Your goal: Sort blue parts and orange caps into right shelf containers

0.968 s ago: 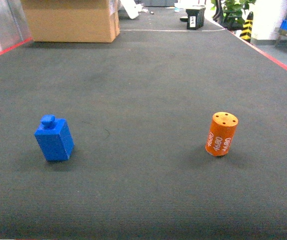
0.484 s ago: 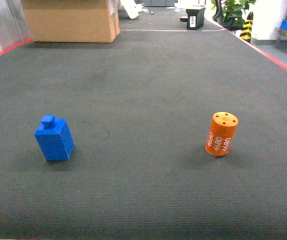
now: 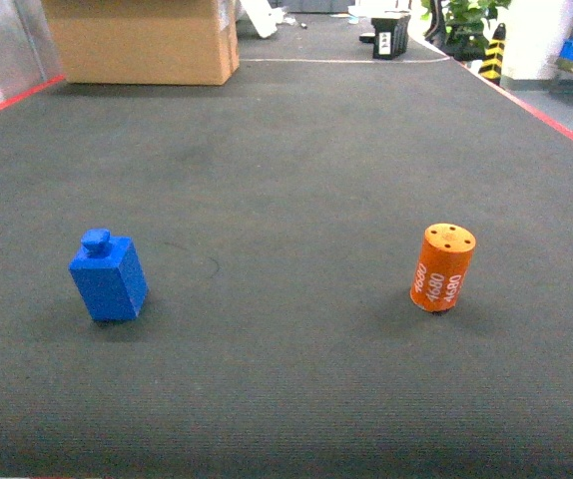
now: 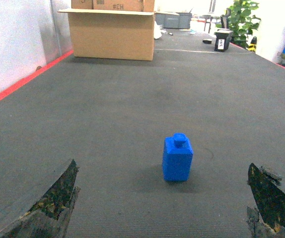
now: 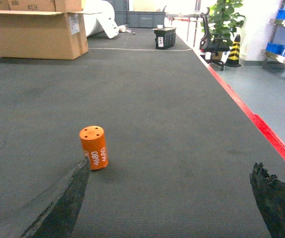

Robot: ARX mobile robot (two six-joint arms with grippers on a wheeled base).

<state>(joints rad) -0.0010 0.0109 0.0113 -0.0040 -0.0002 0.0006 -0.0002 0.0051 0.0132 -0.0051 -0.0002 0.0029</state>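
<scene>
A blue part (image 3: 109,278), a small block with a knob on top, stands on the dark mat at the left. An orange cap (image 3: 443,267), a cylinder printed 4680, stands upright at the right. Neither gripper shows in the head view. In the left wrist view my left gripper (image 4: 162,194) is open, and the blue part (image 4: 177,158) stands a little ahead of it, between the lines of the two fingers. My right gripper (image 5: 170,171) is open too; the orange cap (image 5: 94,148) stands just past its left fingertip. The right shelf containers (image 5: 284,48) show far off at the right.
A big brown cardboard box (image 3: 143,40) stands at the far left of the mat. A small black box (image 3: 390,38) sits at the far end. Red edge strips (image 5: 269,136) border the mat on both sides. A potted plant (image 5: 222,25) and a striped cone (image 5: 234,51) stand beyond the right edge.
</scene>
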